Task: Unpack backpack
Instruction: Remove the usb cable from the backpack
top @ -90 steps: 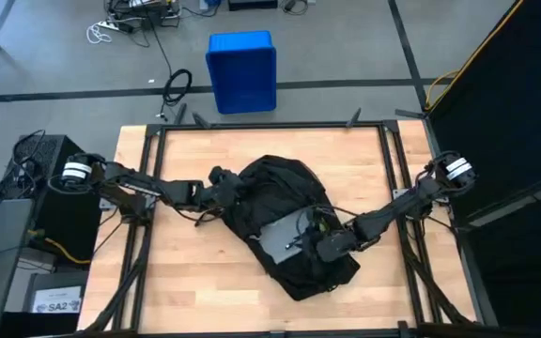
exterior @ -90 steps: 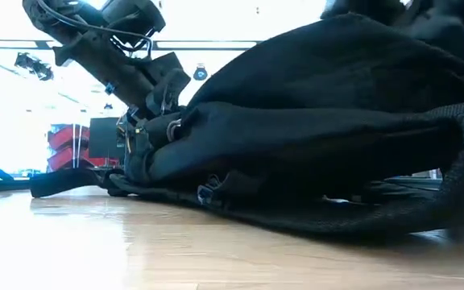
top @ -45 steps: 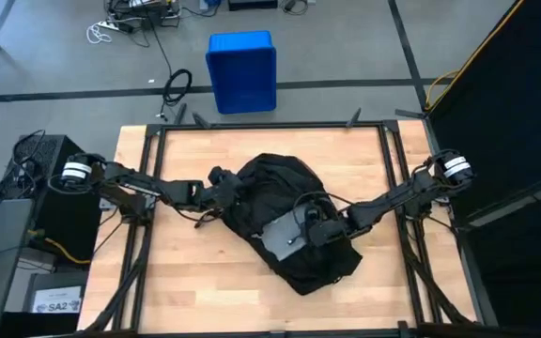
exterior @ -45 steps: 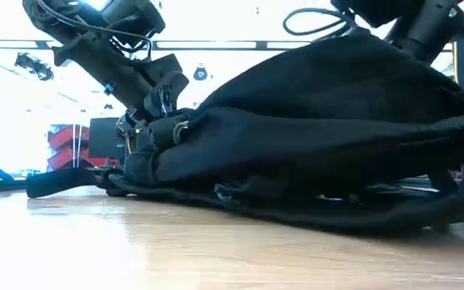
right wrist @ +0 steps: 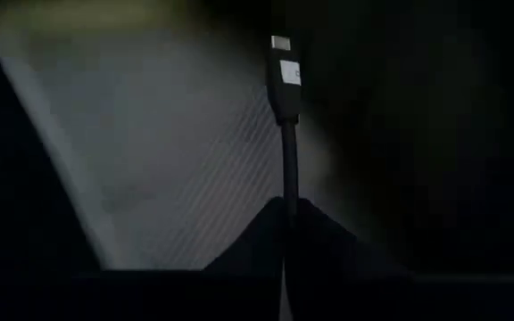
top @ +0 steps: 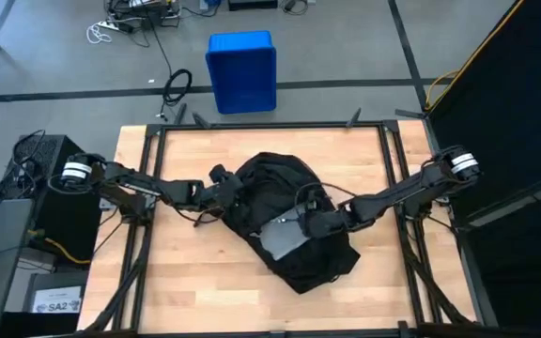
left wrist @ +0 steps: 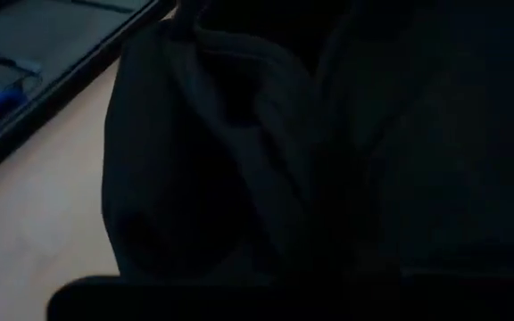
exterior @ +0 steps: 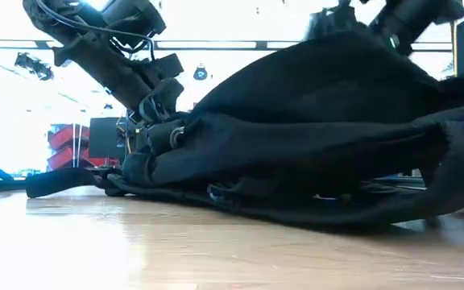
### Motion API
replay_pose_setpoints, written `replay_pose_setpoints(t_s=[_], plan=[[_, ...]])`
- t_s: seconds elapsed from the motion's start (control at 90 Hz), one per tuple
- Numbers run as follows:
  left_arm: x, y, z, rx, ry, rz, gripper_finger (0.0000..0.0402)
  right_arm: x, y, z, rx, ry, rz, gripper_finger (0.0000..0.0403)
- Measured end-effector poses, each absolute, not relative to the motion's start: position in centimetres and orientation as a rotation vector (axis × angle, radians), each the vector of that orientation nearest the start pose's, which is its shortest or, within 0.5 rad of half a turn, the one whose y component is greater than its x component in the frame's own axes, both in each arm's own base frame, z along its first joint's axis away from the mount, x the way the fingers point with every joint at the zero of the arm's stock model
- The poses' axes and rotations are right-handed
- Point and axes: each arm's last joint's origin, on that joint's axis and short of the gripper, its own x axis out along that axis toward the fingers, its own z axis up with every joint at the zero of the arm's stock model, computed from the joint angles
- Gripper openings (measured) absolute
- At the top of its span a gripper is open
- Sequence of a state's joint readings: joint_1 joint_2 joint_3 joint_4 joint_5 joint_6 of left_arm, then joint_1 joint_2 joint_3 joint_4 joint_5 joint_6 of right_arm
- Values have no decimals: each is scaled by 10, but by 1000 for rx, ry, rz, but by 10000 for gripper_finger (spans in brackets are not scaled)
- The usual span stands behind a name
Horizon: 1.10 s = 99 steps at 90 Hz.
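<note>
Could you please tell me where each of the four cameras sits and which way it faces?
High: overhead, straight down on the table; both arms show.
Low: table height, level across; backpack fills it.
Left wrist: on the left arm, against backpack fabric.
Right wrist: on the right arm, facing a grey flat thing and a cable.
All four share the backpack.

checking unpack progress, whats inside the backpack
A flat grey slab shows in the opening of the backpack, beside the right gripper. Black fabric covers everything deeper inside.
</note>
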<state>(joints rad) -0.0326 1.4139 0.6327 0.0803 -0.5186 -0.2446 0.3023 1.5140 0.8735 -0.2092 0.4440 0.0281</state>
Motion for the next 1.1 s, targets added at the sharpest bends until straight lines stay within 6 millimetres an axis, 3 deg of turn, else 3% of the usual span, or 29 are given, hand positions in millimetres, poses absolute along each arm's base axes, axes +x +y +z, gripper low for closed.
replay_pose_setpoints(t_s=[0.289, 0.5, 0.722, 0.911, 1.1], plan=[[266, 6, 175, -6, 625, 534, 1, 279, 65, 303, -298, 457, -140, 0], [266, 6, 174, -6, 628, 534, 1, 274, 59, 363, -284, 220, -73, 0], [266, 5, 174, -15, 633, 518, 1, 275, 60, 395, -305, 66, -58, 0], [266, 4, 172, -76, 650, 486, 1, 271, 53, 413, -356, 70, -292, 0], [263, 3, 170, -95, 682, 488, 1, 264, 48, 447, -361, -22, -346, 0]])
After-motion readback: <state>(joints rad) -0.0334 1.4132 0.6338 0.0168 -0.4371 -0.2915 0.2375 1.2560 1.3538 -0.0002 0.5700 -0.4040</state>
